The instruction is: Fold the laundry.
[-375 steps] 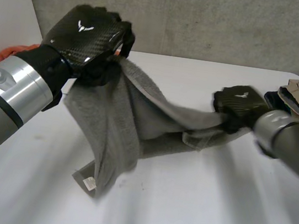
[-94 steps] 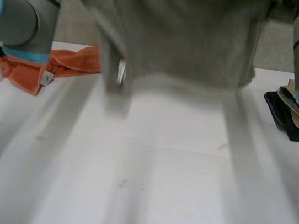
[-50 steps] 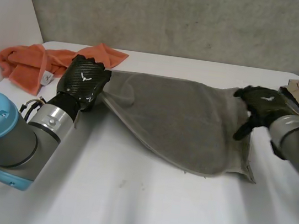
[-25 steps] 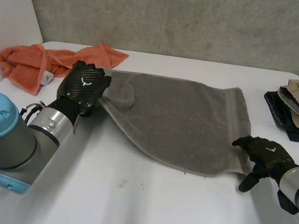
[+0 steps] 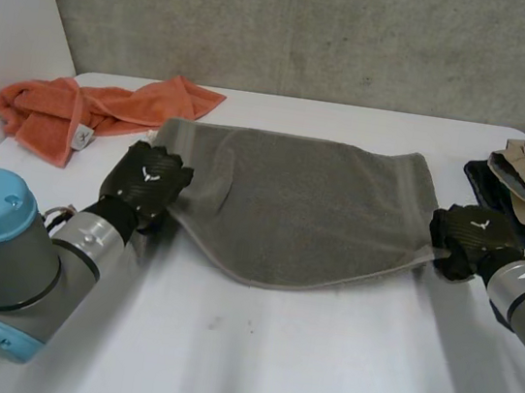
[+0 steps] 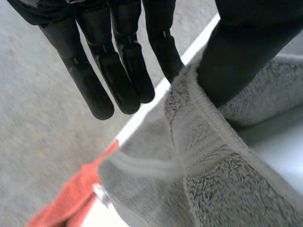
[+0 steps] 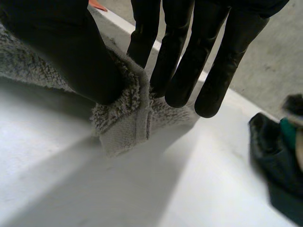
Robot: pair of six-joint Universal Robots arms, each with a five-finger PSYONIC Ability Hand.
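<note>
Grey towel (image 5: 310,208) now flatter; left hand (image 5: 147,180) pinches left edge, right hand (image 5: 467,240) now pinches right corner.

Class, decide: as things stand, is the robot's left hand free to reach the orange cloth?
Probably not yet: the left hand pinches an edge of the grey towel and must let go first. Otherwise only bare table separates it from the orange cloth.
</note>
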